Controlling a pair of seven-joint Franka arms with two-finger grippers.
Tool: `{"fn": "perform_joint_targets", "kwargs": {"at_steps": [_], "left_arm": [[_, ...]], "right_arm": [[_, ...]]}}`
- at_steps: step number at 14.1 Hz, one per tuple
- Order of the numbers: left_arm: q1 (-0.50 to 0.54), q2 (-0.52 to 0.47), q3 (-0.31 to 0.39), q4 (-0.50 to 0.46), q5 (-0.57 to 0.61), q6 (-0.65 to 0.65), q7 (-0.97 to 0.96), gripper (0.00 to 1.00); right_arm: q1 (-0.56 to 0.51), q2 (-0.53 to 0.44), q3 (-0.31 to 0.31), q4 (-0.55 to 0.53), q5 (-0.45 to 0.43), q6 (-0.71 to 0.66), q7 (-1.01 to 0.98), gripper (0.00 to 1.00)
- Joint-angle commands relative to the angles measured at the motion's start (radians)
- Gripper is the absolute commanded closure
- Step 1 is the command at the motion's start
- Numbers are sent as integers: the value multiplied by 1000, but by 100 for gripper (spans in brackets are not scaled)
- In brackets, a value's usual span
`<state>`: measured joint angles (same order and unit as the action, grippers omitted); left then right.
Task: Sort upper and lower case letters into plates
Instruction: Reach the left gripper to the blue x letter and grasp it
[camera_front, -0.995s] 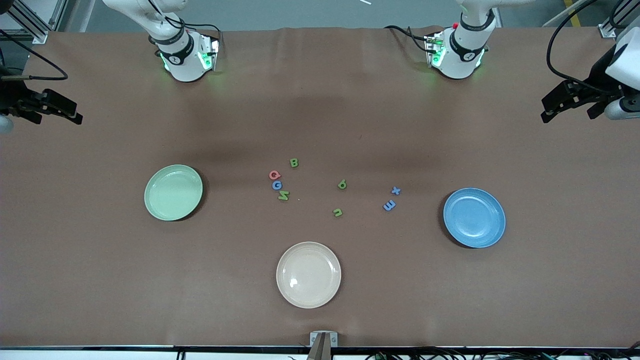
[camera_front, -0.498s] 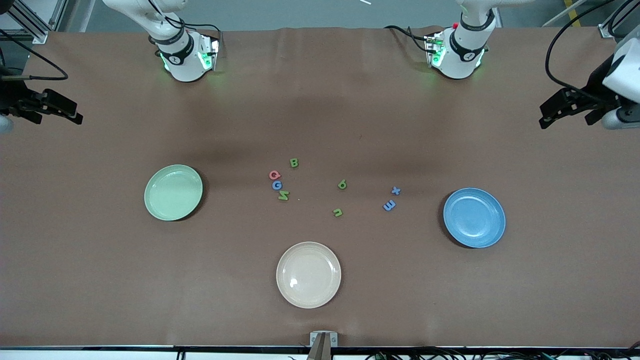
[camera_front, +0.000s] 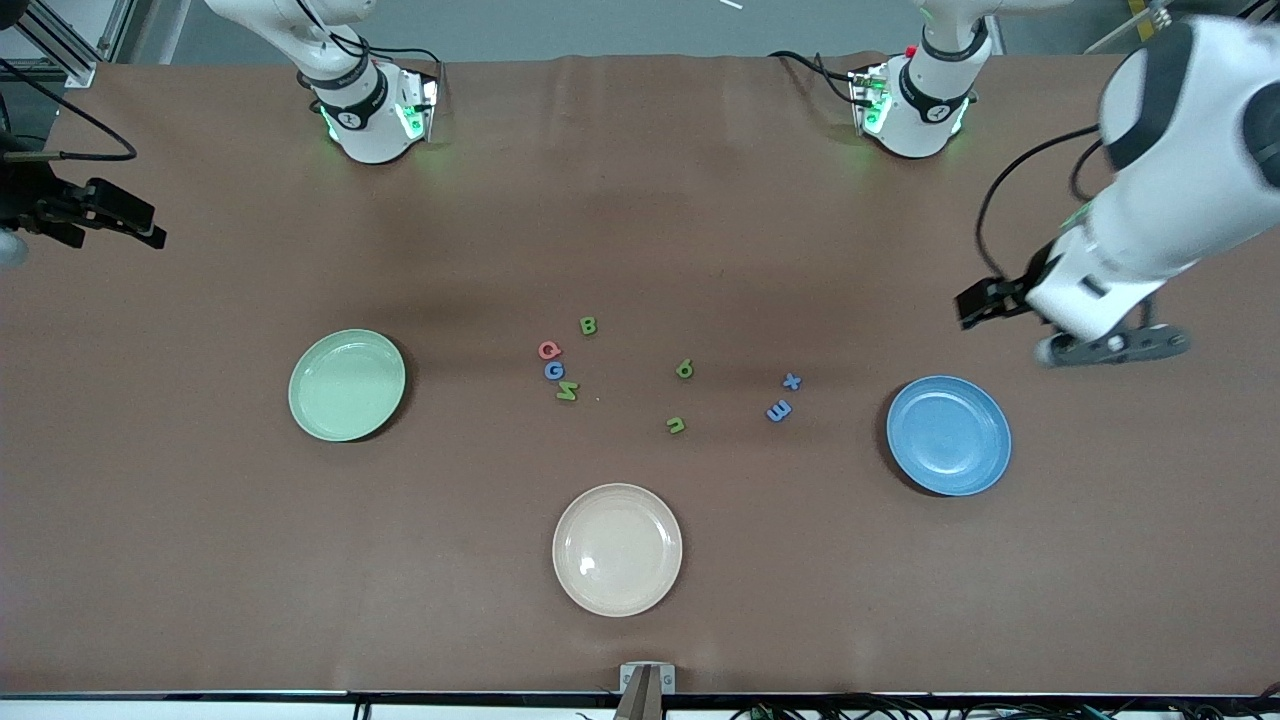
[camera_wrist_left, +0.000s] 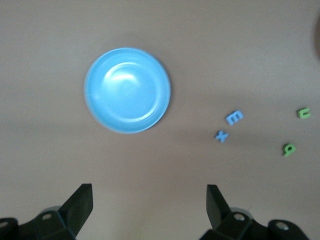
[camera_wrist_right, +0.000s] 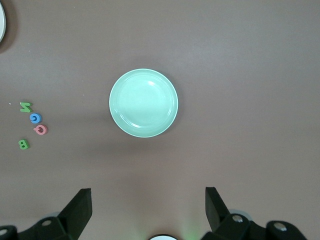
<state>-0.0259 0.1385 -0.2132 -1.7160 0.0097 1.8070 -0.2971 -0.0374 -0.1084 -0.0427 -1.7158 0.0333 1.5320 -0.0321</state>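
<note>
The pale green plate (camera_front: 347, 385) (camera_wrist_right: 143, 103) lies toward the right arm's end and the blue plate (camera_front: 948, 435) (camera_wrist_left: 127, 90) toward the left arm's end. Loose letters sit between them: green B (camera_front: 588, 325), pink Q (camera_front: 549, 349), blue G (camera_front: 554, 370), green N (camera_front: 567, 391), a green g (camera_front: 684, 369), a green u (camera_front: 676, 425), blue x (camera_front: 791, 381) and blue E (camera_front: 779, 410). My left gripper (camera_front: 968, 305) (camera_wrist_left: 149, 200) hangs open and empty over bare table close to the blue plate. My right gripper (camera_front: 152, 228) (camera_wrist_right: 148, 200) waits open at its end of the table.
A cream plate (camera_front: 617, 549) lies nearer the front camera than the letters. The two arm bases (camera_front: 375, 110) (camera_front: 915, 100) stand along the table's edge farthest from the camera. Brown cloth covers the table.
The left arm has swung in from its end of the table and now hangs near the blue plate. The right arm, the letters and the plates have not moved.
</note>
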Motion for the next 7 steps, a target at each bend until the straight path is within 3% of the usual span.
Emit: {"fn": "perform_joint_targets", "kwargs": {"at_steps": [1, 3, 6, 7], "left_arm": [[4, -13, -34, -166, 4, 218, 1, 0], [6, 21, -67, -243, 6, 357, 7, 0], [-15, 120, -110, -251, 13, 429, 26, 5], [-34, 159, -110, -257, 65, 480, 32, 6]], "right_arm": [[8, -28, -3, -27, -9, 4, 14, 0], [7, -25, -3, -8, -7, -7, 12, 0], [8, -22, -3, 4, -1, -12, 12, 0], [7, -22, -3, 4, -3, -13, 12, 0]]}}
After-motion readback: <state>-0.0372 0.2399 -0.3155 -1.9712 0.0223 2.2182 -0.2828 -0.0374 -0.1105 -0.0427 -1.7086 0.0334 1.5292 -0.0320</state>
